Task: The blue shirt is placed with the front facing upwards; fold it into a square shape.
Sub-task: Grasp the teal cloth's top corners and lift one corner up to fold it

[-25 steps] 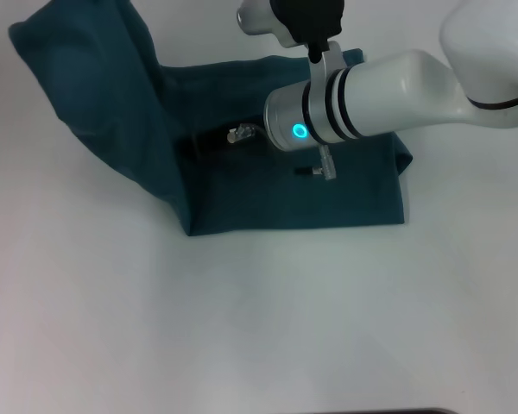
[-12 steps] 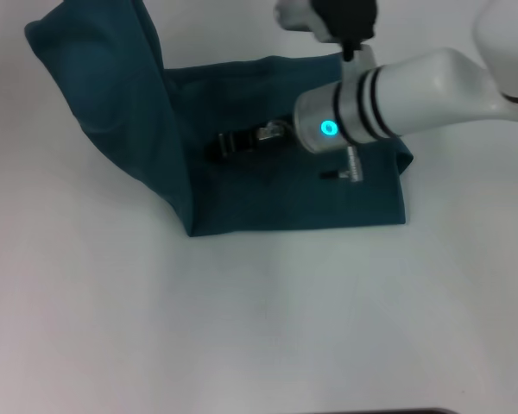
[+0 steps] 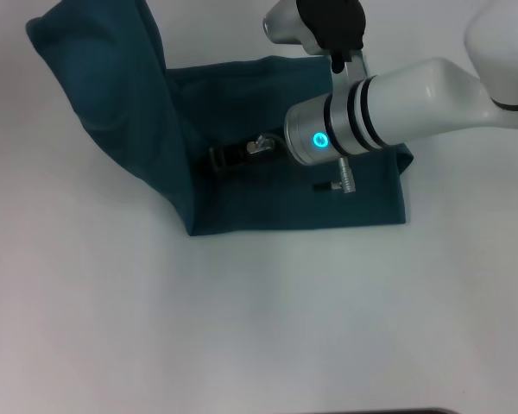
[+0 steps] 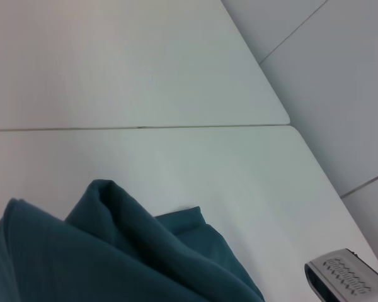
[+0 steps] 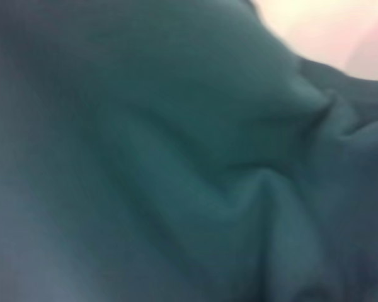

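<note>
White table [image 3: 242, 328] lies bare at its near edge. Farther back, toward the far edge, the blue shirt [image 3: 285, 203] rests partly folded, its left portion bunched up toward the far left corner. Low over the shirt's middle reaches the right gripper [image 3: 233, 157]; whether its jaws are apart or together cannot be told. Only a ridged fingertip [image 4: 346, 280] of the left gripper shows.

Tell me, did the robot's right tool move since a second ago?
Yes. In the head view the right tool has shifted toward the robot's right, judged against the blue shirt's near edge, which stayed put, though slightly back from its position half a second ago.
</note>
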You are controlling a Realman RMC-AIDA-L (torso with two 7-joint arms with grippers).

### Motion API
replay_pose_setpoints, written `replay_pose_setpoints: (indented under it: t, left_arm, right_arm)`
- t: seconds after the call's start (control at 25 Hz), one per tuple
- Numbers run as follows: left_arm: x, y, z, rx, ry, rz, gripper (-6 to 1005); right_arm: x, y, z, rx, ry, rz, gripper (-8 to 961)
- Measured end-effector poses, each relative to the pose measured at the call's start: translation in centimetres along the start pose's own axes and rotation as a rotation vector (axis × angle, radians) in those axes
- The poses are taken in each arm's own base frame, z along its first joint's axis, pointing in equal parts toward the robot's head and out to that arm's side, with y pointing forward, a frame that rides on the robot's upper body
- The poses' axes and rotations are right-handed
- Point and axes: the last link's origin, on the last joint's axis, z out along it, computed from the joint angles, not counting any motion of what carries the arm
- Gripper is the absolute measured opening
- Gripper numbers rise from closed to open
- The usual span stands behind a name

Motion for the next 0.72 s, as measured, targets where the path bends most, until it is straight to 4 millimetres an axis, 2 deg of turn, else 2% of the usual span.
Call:
replay_pose_setpoints:
  t: [0.24, 0.52, 0.72]
  left_arm:
    - [0.0, 0.0, 0.1, -0.002, -0.001, -0.002, 54]
    - [-0.1, -0.2, -0.1, 0.001, 0.004, -0.008, 54]
    - [0.1, -0.2, 0.0, 0.003, 0.007, -0.005, 54]
  right_arm:
    - [-0.1, -0.3, 0.3, 0.068, 0.023, -0.005, 10]
    - [0.1, 0.7, -1.0, -0.052, 0.006, 0.015, 11]
    - [0.7, 1.3, -0.8, -0.088, 0.021, -0.007, 12]
